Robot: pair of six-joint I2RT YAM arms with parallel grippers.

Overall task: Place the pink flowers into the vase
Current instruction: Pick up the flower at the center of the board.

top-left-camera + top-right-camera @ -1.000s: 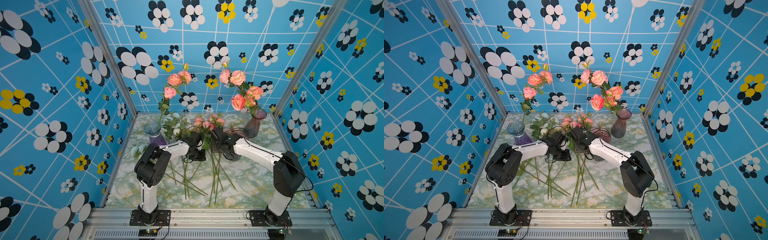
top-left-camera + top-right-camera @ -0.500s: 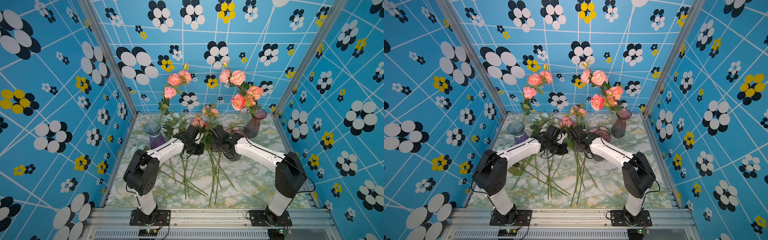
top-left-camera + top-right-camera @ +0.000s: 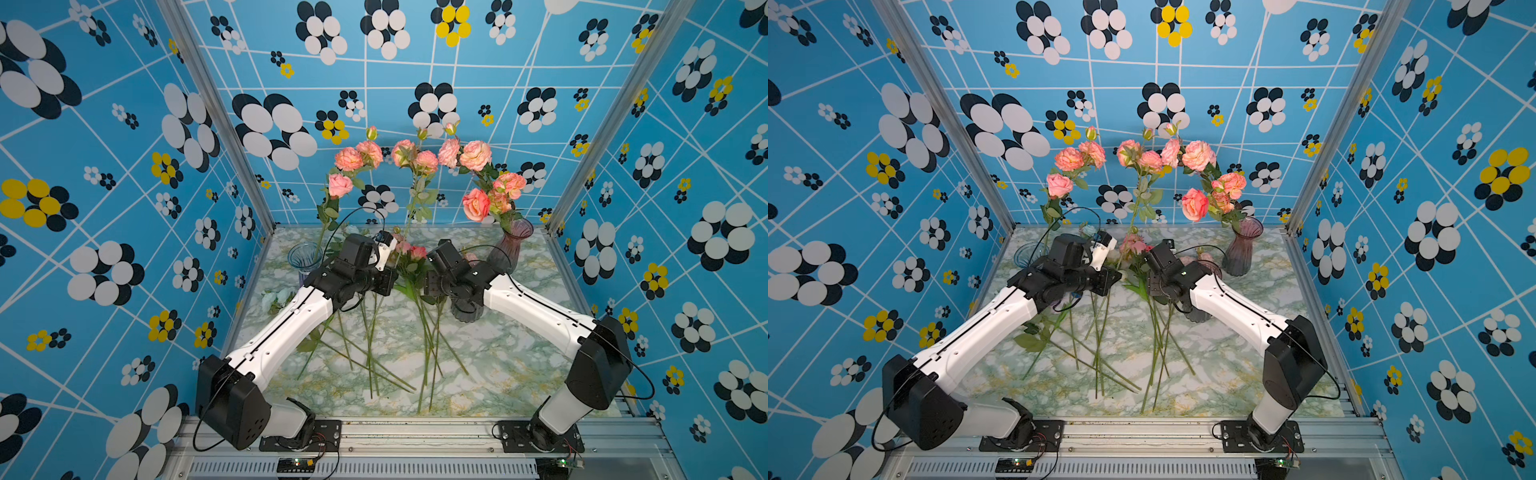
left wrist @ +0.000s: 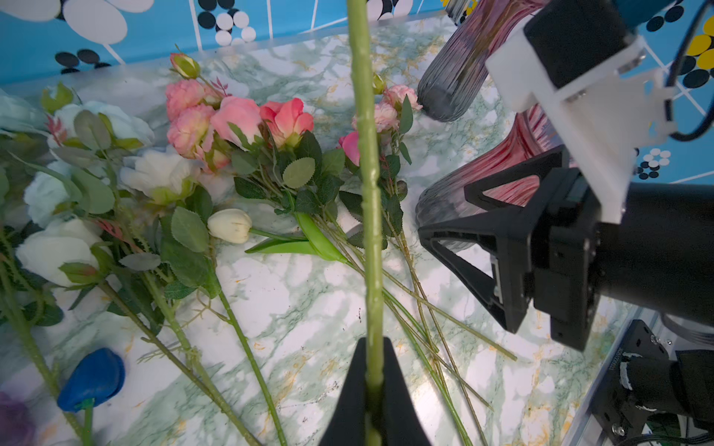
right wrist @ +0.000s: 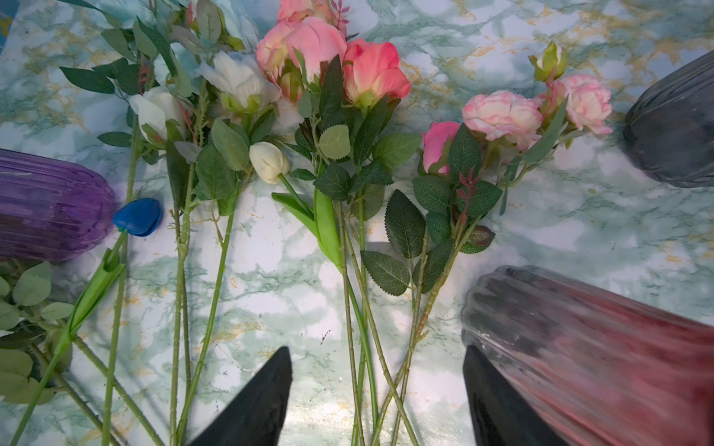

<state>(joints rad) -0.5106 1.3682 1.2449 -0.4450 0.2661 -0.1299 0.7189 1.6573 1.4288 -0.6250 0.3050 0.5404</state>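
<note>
The left gripper (image 4: 373,347) was clamped on one pink flower (image 3: 413,157), stem upright near the dark vase (image 3: 465,313). It probably needed raising clear, then lowering stem-first into that vase. The right gripper (image 5: 377,351) hung open beside the vase, above other pink flowers (image 5: 371,73).

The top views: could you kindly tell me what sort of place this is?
Probably a robot lab test cell, not a home: blue flower-patterned wall panels on aluminium posts enclose a marble-look tabletop, and the left arm and right arm are bolted to a metal rail.
</note>
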